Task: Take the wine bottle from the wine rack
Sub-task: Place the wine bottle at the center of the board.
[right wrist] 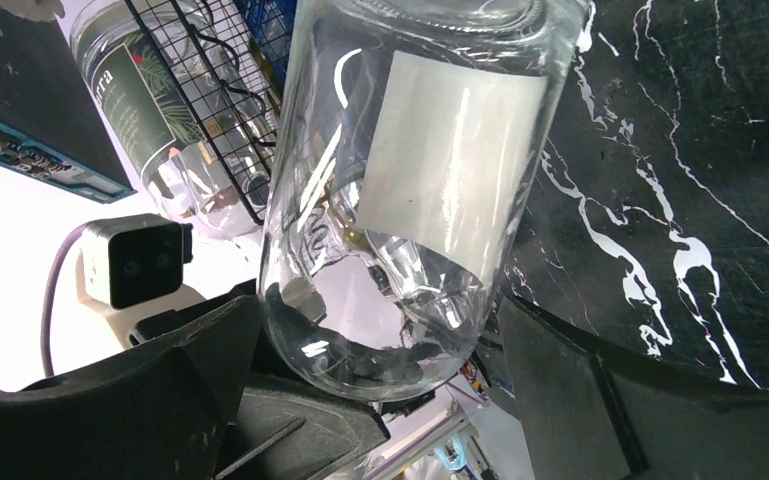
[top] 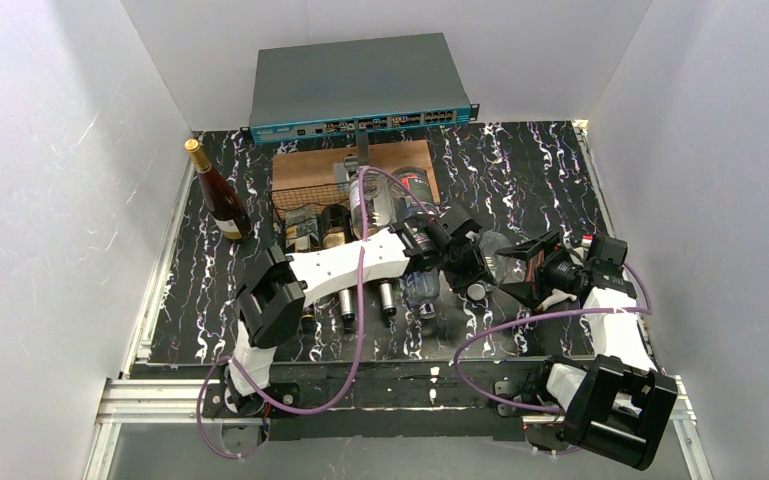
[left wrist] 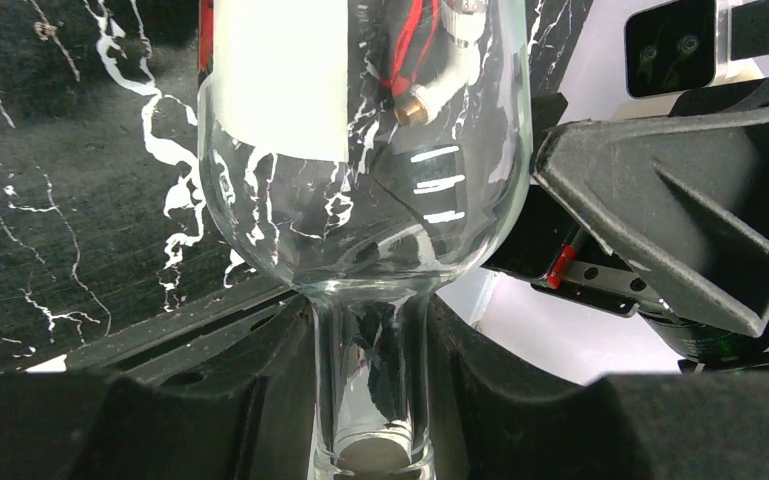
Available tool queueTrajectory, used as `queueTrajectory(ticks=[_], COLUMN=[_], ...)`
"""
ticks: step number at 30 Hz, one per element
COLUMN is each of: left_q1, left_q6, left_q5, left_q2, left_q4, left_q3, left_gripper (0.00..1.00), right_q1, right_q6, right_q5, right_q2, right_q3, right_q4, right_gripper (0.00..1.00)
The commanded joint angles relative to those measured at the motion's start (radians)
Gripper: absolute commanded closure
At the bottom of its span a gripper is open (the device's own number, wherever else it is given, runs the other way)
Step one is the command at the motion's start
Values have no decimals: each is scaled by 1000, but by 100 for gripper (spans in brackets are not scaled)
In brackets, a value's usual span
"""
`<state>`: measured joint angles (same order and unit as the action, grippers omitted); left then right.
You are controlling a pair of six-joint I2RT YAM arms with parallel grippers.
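Nearest the bases, both arms reach inward and meet over the marbled black table (top: 520,170), right of centre. The left gripper (left wrist: 375,400) is closed on the neck of 1 clear wine bottle (left wrist: 360,200). The neck sits squarely between its 2 black fingers (left wrist: 210,400), and this narrowest part probably gives the surest hold.

The right gripper (right wrist: 380,400) is spread wide, with 1 finger on each side of the bottle's shoulder and body. Whether the pads press the glass cannot be told. The placement reads as support for the heavy end, or as preparation for a handover.

The bottle hangs between the 2 grippers, clear of the cradles and just right of the wine rack (top: 305,200).

Beyond, the rack sits on a brown wooden board (top: 305,165) and holds several other bottles (top: 335,225), which lie with their necks toward the arms. That orientation suits a pull by the neck. 1 amber bottle (top: 222,200) stands upright at the far left, well apart. A grey network switch (top: 360,80) lies against the back wall.
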<state>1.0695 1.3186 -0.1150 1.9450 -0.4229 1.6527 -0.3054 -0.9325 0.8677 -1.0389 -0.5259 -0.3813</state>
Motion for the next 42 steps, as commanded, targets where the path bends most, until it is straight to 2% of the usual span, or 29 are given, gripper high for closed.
queueTrajectory(ticks=[1, 14, 19, 28, 34, 42], left_q1=[0, 0, 0, 0, 0, -4], left_q6=[20, 29, 35, 36, 42, 33], left_q5=[-19, -32, -40, -38, -45, -43], left_q2=[-41, -22, -16, -20, -18, -23], left_q4=[137, 127, 131, 133, 140, 148], left_q3=[99, 116, 116, 113, 110, 111], left_gripper=[94, 68, 67, 56, 56, 47], right_q1=[-1, -1, -1, -1, -1, -4], right_q6=[-8, -2, 6, -5, -17, -33], right_q5=[22, -11, -16, -5, 3, 29], right_q2=[30, 22, 20, 15, 10, -22], right_q3=[15, 23, 26, 26, 24, -9], right_q4=[24, 35, 32, 50, 67, 91], right_gripper=[2, 2, 2, 1, 2, 2])
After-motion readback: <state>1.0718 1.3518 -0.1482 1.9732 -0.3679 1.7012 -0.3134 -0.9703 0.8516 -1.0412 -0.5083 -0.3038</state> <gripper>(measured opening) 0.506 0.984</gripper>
